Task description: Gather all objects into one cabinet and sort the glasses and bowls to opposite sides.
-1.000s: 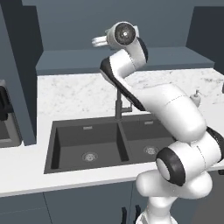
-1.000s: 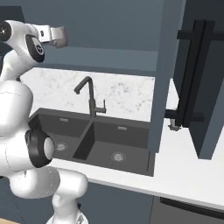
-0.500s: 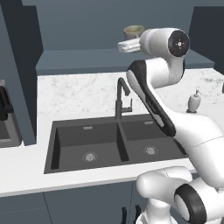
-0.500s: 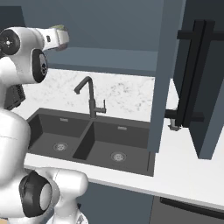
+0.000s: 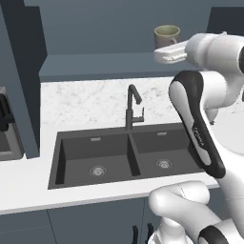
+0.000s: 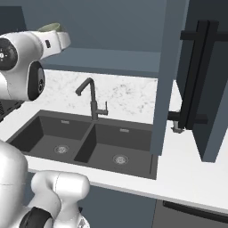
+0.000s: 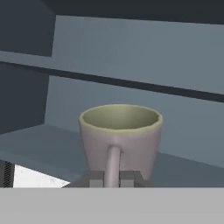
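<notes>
With our claw (image 7: 112, 178) clenched on the handle of the greyish-tan cup (image 7: 120, 136), upright just ahead of it inside the cabinet (image 7: 131, 57), we should carry it level out of there without letting go.

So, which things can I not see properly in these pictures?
- Cup: its lower part sits behind the white hand in the left base view; only its rim shows in the right base view.
- Gripper: its fingertips are cut by the bottom of the hand view, pinching the cup's handle.
- Cabinet: its upper part is cut off by the top edge.
</notes>
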You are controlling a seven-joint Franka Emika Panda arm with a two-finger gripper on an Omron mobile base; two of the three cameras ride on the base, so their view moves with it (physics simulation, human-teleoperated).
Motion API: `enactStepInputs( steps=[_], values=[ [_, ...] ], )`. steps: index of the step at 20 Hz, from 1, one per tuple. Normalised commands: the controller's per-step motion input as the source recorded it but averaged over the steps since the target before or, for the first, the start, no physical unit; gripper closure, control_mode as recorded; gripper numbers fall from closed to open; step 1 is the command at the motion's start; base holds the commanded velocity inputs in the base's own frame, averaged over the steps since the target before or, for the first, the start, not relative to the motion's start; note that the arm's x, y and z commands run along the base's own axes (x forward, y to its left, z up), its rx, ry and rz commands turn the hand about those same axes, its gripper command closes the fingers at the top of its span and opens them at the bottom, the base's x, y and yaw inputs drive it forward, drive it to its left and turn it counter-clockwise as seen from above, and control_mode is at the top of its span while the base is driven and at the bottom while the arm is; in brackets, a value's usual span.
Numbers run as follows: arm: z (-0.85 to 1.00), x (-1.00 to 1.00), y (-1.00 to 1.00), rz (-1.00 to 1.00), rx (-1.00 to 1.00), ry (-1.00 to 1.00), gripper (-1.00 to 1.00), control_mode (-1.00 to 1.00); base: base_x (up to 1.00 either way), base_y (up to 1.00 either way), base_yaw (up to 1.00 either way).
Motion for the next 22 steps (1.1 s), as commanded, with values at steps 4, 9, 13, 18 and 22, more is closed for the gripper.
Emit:
enactStepInputs(
  steps=[4, 9, 13, 18, 22],
  values=[
    [0.69, -1.0, -0.06, -0.03, -0.08, 0.25, 1.0, -1.0, 0.0, 0.0, 0.0],
    [0.3, -1.0, -0.55, 0.0, -0.08, 0.19, 1.0, -1.0, 0.0, 0.0, 0.0],
    [-0.04, -1.0, -0.53, 0.0, 0.0, 0.01, 1.0, -1.0, 0.0, 0.0, 0.0],
    [-0.33, -1.0, -0.26, -0.01, 0.06, 0.0, 1.0, -1.0, 0.0, 0.0, 0.0],
    [-0.47, -1.0, -0.03, -0.11, 0.11, 0.0, 1.0, -1.0, 0.0, 0.0, 0.0]
  ],
)
